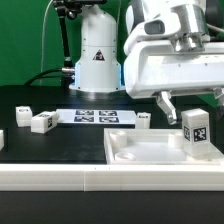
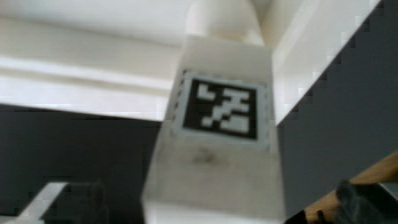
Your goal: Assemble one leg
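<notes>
The leg [image 1: 195, 131], a small white block with black-and-white tags, stands upright at the right corner of the large flat white tabletop piece [image 1: 140, 152]. My gripper [image 1: 192, 106] hangs just above the leg, open, with one finger [image 1: 168, 103] on either side. In the wrist view the leg [image 2: 222, 120] fills the middle, its tag facing the camera. The two fingers [image 2: 50, 203] stand apart from its sides with dark gaps between. The tabletop piece [image 2: 80, 60] shows behind it.
Four more small white legs lie on the black table: three at the exterior view's left [image 1: 22, 115] [image 1: 42, 122] and one near the middle [image 1: 143, 120]. The marker board [image 1: 95, 115] lies between them. A white rail [image 1: 60, 180] runs along the front.
</notes>
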Robot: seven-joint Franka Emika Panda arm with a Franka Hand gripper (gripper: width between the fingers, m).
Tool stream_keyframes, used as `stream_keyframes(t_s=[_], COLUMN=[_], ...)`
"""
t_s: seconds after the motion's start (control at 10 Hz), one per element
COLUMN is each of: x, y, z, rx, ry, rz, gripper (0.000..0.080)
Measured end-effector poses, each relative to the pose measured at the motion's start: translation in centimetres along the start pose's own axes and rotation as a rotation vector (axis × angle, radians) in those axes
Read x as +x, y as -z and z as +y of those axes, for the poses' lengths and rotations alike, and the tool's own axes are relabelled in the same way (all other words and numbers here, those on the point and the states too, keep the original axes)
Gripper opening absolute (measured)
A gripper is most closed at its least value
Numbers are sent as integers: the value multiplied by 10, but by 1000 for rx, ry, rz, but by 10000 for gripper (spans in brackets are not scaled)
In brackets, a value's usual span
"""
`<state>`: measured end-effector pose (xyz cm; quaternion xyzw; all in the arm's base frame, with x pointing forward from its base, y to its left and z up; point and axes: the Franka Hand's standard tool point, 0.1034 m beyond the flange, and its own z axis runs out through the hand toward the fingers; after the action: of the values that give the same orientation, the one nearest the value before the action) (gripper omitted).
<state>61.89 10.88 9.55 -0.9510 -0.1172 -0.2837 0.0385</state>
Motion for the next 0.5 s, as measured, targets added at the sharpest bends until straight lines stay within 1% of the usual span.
stream_keyframes(t_s=[0.1, 0.2, 0.3, 0.4, 0.5], x=[1, 3, -1, -5, 0], y=[3, 4, 1, -2, -2], z=[4, 9, 10, 6, 7], rx=[3, -2, 0, 21, 27], ry=[-2, -4, -7, -7, -8], rz=[-40, -31, -48, -143, -173], gripper=[649, 649, 649, 649, 649])
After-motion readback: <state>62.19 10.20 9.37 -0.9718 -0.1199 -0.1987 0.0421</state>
